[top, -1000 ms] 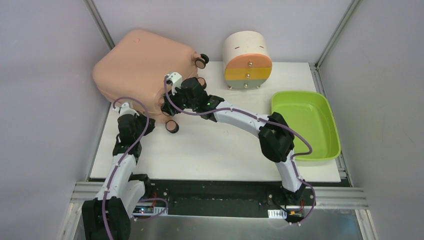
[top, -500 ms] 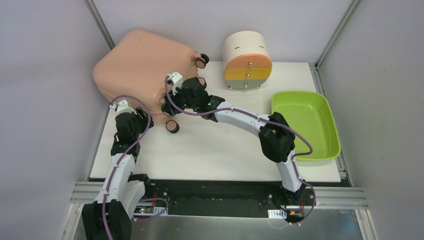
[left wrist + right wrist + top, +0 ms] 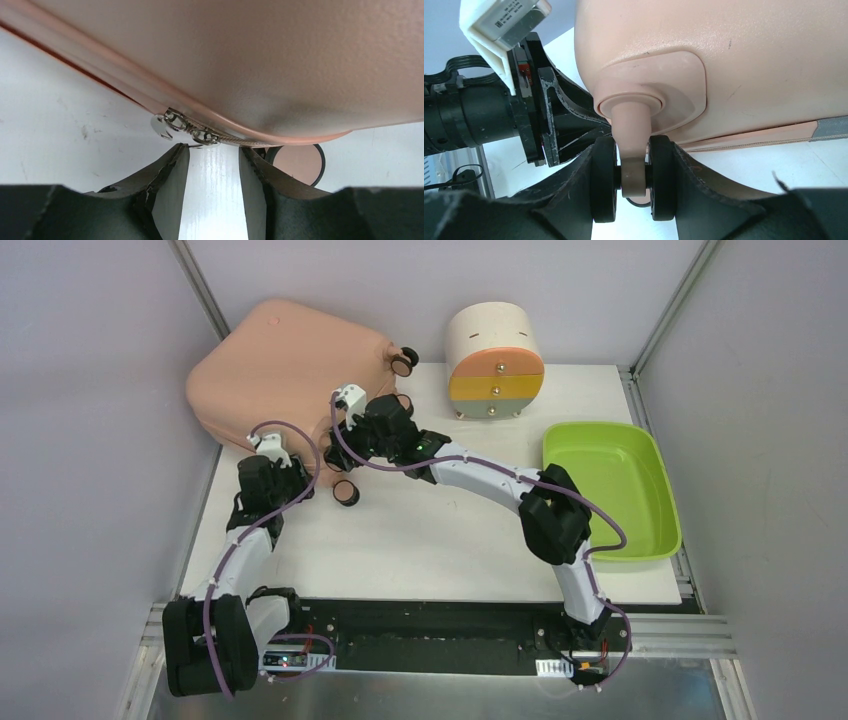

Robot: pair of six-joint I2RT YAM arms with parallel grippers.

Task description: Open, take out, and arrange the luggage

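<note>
the luggage [image 3: 285, 365] lies at the rear left corner of the table [image 3: 450, 530], closed. its far-left part reaches past the table edge toward the side wall. position and tilt match the earlier overhead frames, with no shift noted.

left arm: changed. the wrist has swung rightward and slightly rearward along the near edge of the case, and the cable loop above it now arches higher. the left gripper [image 3: 214, 155] is released. its fingers [image 3: 165, 185] stand apart with bare table showing between them and nothing held. the two metal zipper pulls [image 3: 192, 131] sit on the closed zipper seam just beyond the fingertips. whether the left finger touches them cannot be told. one wheel of the case shows just to the right of the right finger.

right arm: unchanged from the earlier frames, reaching across the table to the case's wheeled end. the right gripper [image 3: 634, 167] is clenched on a caster wheel [image 3: 659, 185]. one finger presses each outer face of the twin black wheel, and the pink stem runs up into the shell between them.

the cream drawer unit [image 3: 495, 360] stands at the rear centre and the green tray [image 3: 660, 510] on the right. both are well apart from the case and in the same places as before.
</note>
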